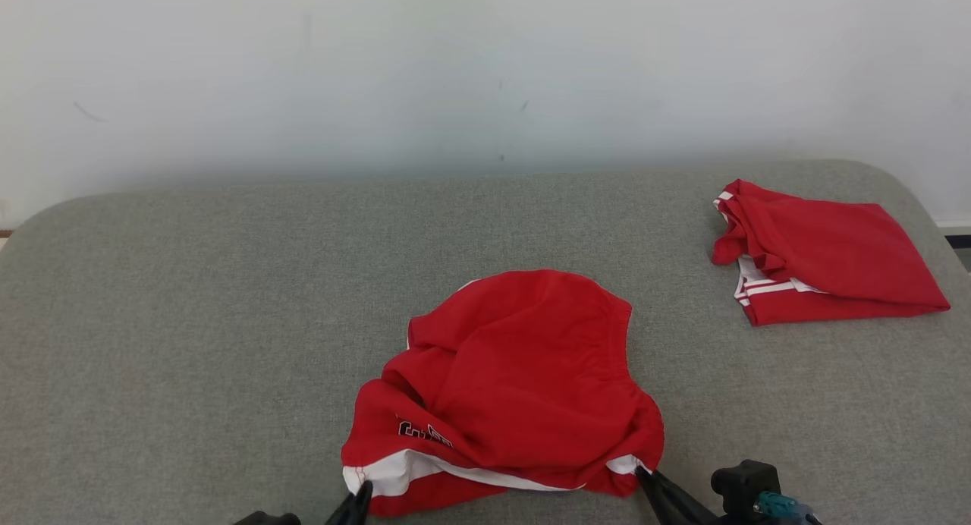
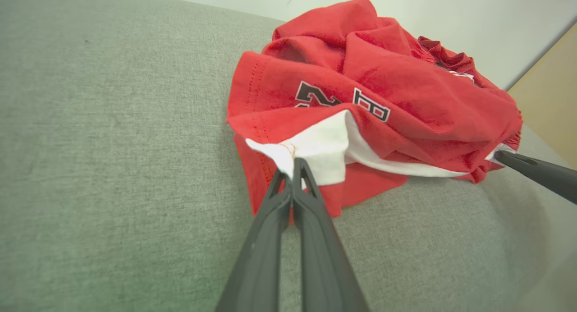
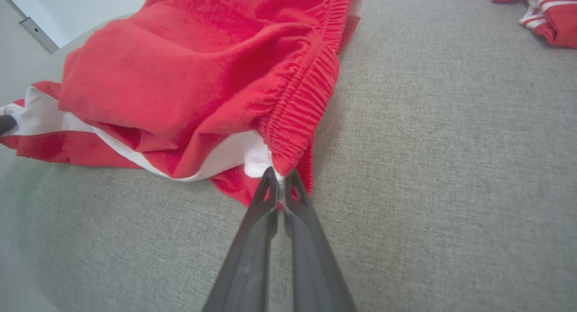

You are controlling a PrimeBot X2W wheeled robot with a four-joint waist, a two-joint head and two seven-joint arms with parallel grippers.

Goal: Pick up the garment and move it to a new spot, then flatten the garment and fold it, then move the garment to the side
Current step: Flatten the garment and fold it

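Left end effector (image 1: 363, 488) and right end effector (image 1: 642, 473) pinch the garment's (image 1: 516, 373) near corners.

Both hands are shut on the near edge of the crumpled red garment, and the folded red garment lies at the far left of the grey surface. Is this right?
Not quite: the folded red garment lies at the far right of the grey surface, as the head view shows. The left hand and right hand do grip the crumpled red garment.
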